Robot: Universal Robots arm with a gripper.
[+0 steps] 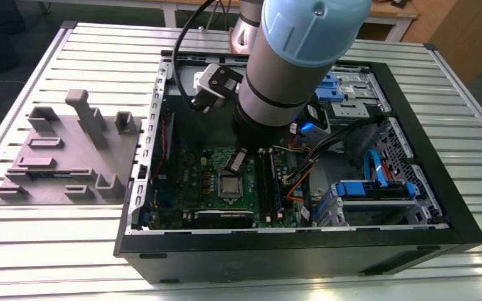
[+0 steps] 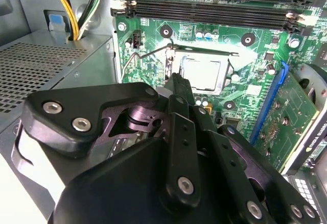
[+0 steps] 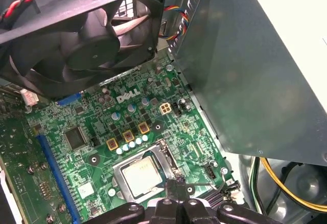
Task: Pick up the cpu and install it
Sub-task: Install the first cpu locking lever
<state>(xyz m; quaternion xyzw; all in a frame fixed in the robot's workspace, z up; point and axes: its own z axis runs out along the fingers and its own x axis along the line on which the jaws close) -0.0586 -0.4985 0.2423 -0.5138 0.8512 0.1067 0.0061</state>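
The cpu sits in its socket (seemingly already seated); the gripper hovers just beside it, fingers pressed together, holding nothing.

The desk is a slatted aluminium top, pale ribs running side to side, and it catches a fair bit of glare along the near edge. Behind it there's wooden furniture in a warm light-brown, off to the exterior view's right, plus a white frame under a wooden top. The floor on the exterior view's left is dark grey, pretty dim.
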